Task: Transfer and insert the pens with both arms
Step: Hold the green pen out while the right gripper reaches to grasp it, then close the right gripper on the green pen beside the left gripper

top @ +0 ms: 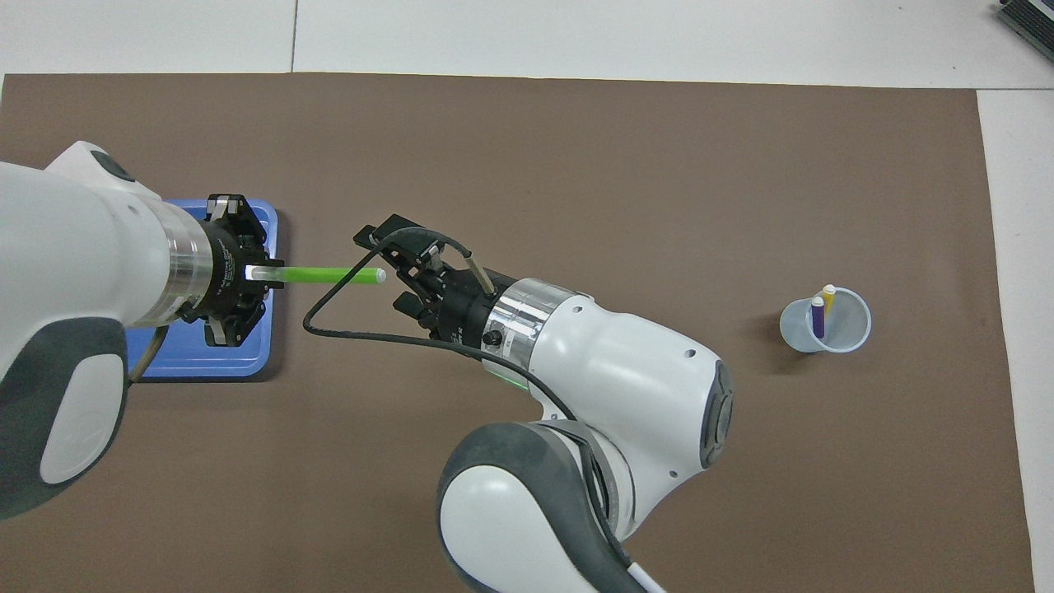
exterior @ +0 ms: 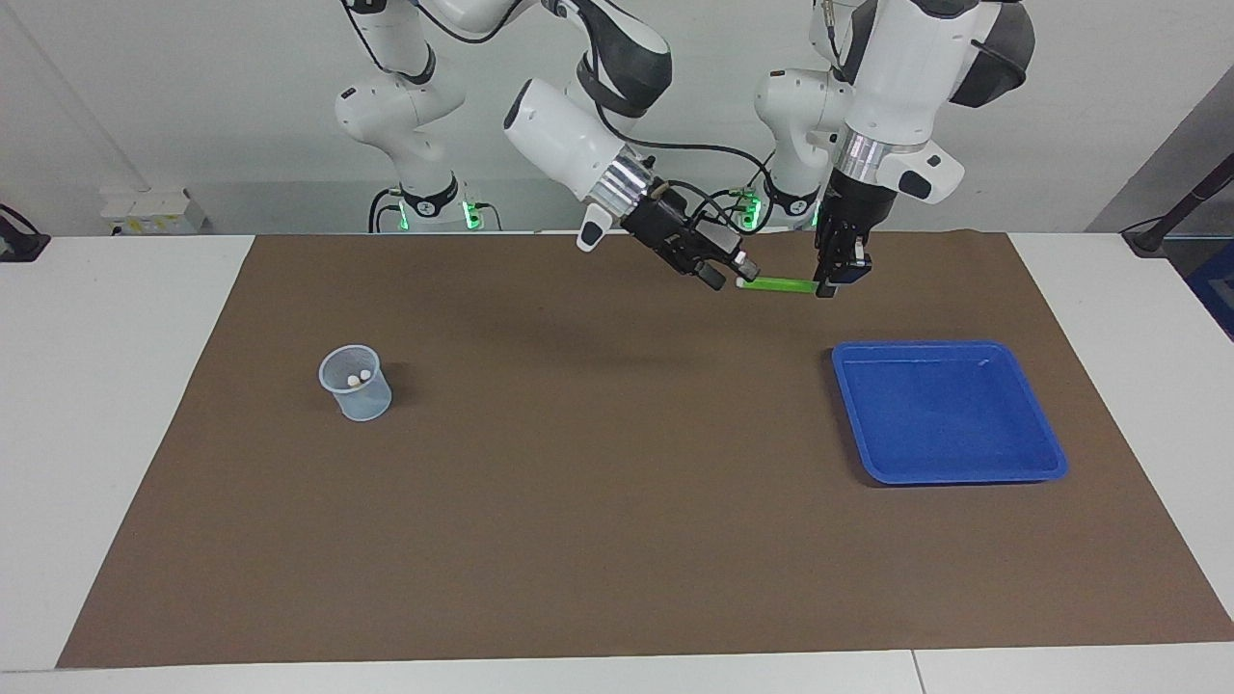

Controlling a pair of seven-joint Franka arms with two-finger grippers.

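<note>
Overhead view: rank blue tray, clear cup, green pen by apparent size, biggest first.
1. Blue tray, though the left arm covers part of it.
2. Green pen, longer than the cup is wide, but raised toward the camera, so unsure.
3. Clear cup.

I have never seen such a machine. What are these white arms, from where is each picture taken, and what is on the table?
These are two robot arms with black two-finger hands. One picture faces them from across the table; the other looks down from above them. The left gripper is shut on the green pen, held level in the air. The right gripper, open, is at the pen's pale free end. On the brown mat stand a blue tray, empty, and a clear cup holding the yellow pen and purple pen.
</note>
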